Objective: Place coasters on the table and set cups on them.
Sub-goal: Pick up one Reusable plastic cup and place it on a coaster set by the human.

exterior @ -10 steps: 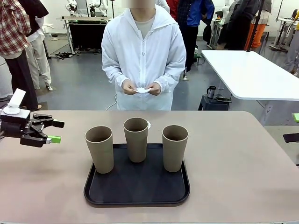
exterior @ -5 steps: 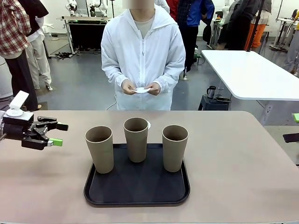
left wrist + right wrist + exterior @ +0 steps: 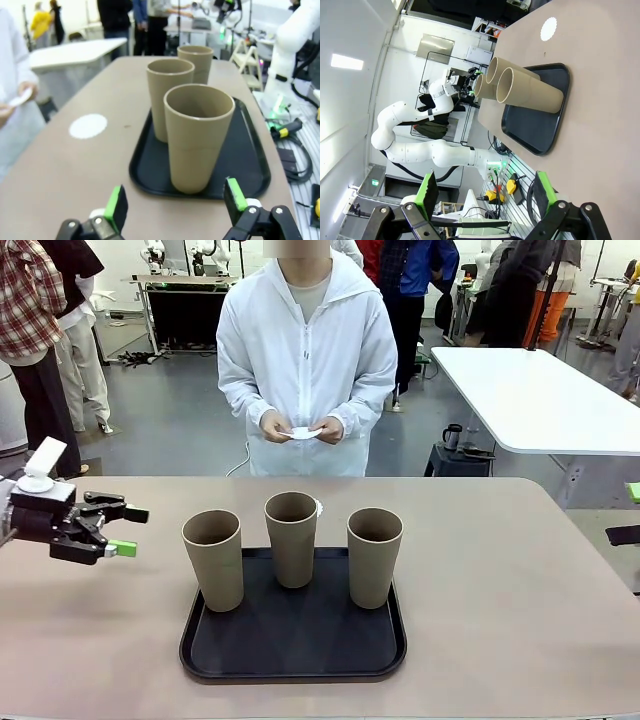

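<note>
1. Two pincers stand spread with nothing between their pads. The left gripper (image 3: 128, 530) is over the left edge of the table (image 3: 500, 590), fingers pointing right toward the cups.
2. A strip of bare tabletop lies between the left gripper and the left cup (image 3: 213, 560); they are near each other but not touching.
3. The black tray (image 3: 292, 645) sits at the middle of the table, close to the near edge. Bare surface runs along its left, right and far sides.
4. Three cups stand upright on the tray. The left cup is at the tray's left rim, the middle cup (image 3: 291, 538) is at its far rim, and the right cup (image 3: 374, 556) is toward its right side. Gaps separate all three.
5. Each cup's mouth opens upward. In the left wrist view the inner walls are bare as far down as can be seen.
6. One coaster (image 3: 88, 125) lies flat on the table just beyond the tray's far rim, behind the middle cup and touching no cup.
7. At the far edge, the person's hands (image 3: 303, 428) hold something white and flat (image 3: 306, 433) above the tabletop; how many pieces it is cannot be told.
8. Right of the tray, the table is broad and bare out to its rounded right corner.
9. The right gripper (image 3: 485, 192) looks across the table from the right, well apart from the tray.
</note>
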`<action>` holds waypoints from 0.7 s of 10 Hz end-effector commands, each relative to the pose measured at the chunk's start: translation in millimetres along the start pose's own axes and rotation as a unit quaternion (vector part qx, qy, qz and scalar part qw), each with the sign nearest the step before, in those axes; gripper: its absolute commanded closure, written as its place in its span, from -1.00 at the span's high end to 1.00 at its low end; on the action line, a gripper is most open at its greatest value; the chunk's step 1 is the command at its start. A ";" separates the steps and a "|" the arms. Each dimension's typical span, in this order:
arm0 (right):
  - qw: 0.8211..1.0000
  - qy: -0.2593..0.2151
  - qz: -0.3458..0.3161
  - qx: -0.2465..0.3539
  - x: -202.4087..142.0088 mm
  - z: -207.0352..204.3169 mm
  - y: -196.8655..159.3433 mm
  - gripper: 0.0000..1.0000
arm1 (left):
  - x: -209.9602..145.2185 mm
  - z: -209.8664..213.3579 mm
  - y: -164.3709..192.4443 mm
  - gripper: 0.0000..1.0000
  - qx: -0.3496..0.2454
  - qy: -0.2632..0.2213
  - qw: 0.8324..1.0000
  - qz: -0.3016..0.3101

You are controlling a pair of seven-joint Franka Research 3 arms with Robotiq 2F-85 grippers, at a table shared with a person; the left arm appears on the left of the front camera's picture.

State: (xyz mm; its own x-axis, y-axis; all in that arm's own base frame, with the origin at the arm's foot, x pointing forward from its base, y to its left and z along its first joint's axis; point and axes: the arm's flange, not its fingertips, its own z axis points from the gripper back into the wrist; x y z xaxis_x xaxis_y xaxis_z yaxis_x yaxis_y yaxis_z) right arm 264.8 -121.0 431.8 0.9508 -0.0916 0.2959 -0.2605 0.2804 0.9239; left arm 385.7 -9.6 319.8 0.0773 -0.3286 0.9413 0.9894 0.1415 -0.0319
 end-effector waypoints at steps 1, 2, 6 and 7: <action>1.000 -0.001 0.005 0.006 0.7 1.5 -1.3 1.00 | -13.9 -25.9 14.2 1.00 -0.007 0.014 0.999 -0.034; 1.000 -0.001 0.005 0.006 0.7 1.5 -1.3 1.00 | -17.8 -31.9 20.0 1.00 -0.012 0.005 0.999 -0.043; 1.000 -0.001 0.005 0.006 0.7 1.5 -1.3 1.00 | -27.1 -47.0 33.6 1.00 -0.042 -0.062 0.996 -0.043; 1.000 -0.001 0.005 0.006 0.7 1.5 -1.3 1.00 | -28.1 -55.0 34.0 1.00 -0.055 -0.068 0.996 -0.036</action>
State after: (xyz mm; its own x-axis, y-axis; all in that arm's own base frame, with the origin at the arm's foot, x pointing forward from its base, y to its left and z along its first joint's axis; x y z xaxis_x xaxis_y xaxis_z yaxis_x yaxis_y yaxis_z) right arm 264.9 -120.9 431.8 0.9509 -0.0912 0.2957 -0.2604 0.2806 0.9238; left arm 421.7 -41.4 280.6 0.0245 -0.2468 0.9688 0.9994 0.0310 -0.0173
